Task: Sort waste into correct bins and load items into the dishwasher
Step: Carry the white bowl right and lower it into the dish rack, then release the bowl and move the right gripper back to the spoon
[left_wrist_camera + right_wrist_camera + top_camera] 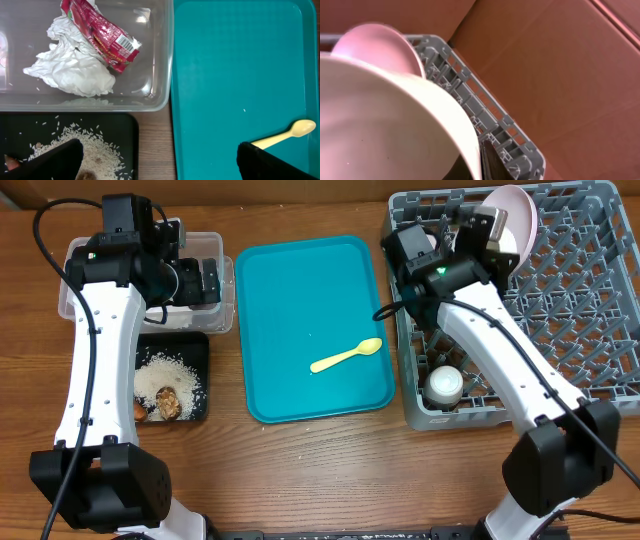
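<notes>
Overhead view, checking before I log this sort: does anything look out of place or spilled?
Only the pale yellow spoon stands out: it lies on the teal tray, not yet in the grey dish rack. The rice sits inside the black tray, unspilled.

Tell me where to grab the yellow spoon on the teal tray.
Mid-handle of the spoon, from straight above, closing across its narrow width. It lies flat on the teal tray, diagonal, bowl toward the rack; the handle is slim and straight, the bowl wider.

teal tray (300,300), yellow spoon (346,357), grey rack (590,310)
</notes>
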Robot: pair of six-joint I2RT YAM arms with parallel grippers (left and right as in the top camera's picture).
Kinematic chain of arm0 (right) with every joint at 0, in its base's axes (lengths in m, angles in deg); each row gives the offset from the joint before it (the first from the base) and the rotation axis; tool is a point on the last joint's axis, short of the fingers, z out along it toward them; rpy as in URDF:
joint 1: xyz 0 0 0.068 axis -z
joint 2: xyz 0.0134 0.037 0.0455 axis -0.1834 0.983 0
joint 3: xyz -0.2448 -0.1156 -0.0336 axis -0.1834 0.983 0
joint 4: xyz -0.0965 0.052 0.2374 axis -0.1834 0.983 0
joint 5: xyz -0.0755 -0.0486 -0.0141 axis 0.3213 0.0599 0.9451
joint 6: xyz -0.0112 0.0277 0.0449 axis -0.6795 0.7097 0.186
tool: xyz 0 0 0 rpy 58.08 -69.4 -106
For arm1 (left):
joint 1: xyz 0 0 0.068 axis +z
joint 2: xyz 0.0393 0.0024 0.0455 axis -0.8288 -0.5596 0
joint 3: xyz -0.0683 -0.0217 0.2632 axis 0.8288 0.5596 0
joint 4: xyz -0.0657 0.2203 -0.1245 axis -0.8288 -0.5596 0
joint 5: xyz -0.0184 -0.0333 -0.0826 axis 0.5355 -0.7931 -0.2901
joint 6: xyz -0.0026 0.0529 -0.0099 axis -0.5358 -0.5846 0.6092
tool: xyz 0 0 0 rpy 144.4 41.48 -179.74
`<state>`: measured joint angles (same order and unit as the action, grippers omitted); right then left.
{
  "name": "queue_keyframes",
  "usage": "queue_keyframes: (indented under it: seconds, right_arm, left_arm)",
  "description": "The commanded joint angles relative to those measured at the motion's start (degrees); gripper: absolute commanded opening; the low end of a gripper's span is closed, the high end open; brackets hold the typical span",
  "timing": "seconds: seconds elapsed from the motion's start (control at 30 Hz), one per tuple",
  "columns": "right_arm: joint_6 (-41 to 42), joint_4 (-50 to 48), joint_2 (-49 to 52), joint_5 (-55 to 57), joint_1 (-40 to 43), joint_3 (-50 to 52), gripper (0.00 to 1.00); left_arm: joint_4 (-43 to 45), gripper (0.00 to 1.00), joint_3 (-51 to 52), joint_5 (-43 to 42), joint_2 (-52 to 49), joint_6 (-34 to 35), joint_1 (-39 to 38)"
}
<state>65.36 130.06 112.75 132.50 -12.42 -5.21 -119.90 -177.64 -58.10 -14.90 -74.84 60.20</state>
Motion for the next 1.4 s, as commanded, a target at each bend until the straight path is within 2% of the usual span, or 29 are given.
queue_keyframes:
  seconds: [0.0, 0.2, 0.4, 0.77, 0.97, 1.23, 1.3, 1.37]
  right_arm:
    - [-2.32, -4.2, 1.46, 2.78, -0.07, 5.57, 0.04]
    - [-3.78, -13.14, 1.53, 3.82, -0.07, 12.83, 0.04]
    - [-3.76, -17.03, 2.05, 3.76, -0.07, 14.14, 0.04]
    - [-3.72, -17.79, 9.42, 5.27, -0.02, 14.14, 0.04]
    - [-3.76, -16.13, 9.57, 5.03, -1.51, 14.14, 0.04]
    - [-3.76, -12.9, 9.57, -2.97, -2.58, 14.14, 0.04]
    - [-3.76, -12.74, 9.57, -2.95, -2.58, 14.14, 0.05]
    - [-3.76, -12.52, 9.57, -2.95, -2.58, 14.14, 0.1]
  left_arm:
    - [0.02, 1.0, -1.38, 0.39, 0.66, 0.42, -0.11]
    - [0.02, 1.0, -1.38, 0.39, 0.66, 0.39, -0.11]
    - [0.02, 1.0, -1.38, 0.39, 0.66, 0.39, -0.11]
    - [0.02, 1.0, -1.38, 0.39, 0.66, 0.39, -0.11]
    - [0.02, 1.0, -1.38, 0.39, 0.66, 0.39, -0.11]
    - [0.02, 1.0, -1.38, 0.39, 0.66, 0.39, -0.11]
    - [0.02, 1.0, -1.38, 0.39, 0.66, 0.39, -0.11]
    - [0.02, 1.0, -1.38, 0.39, 0.66, 0.39, -0.11]
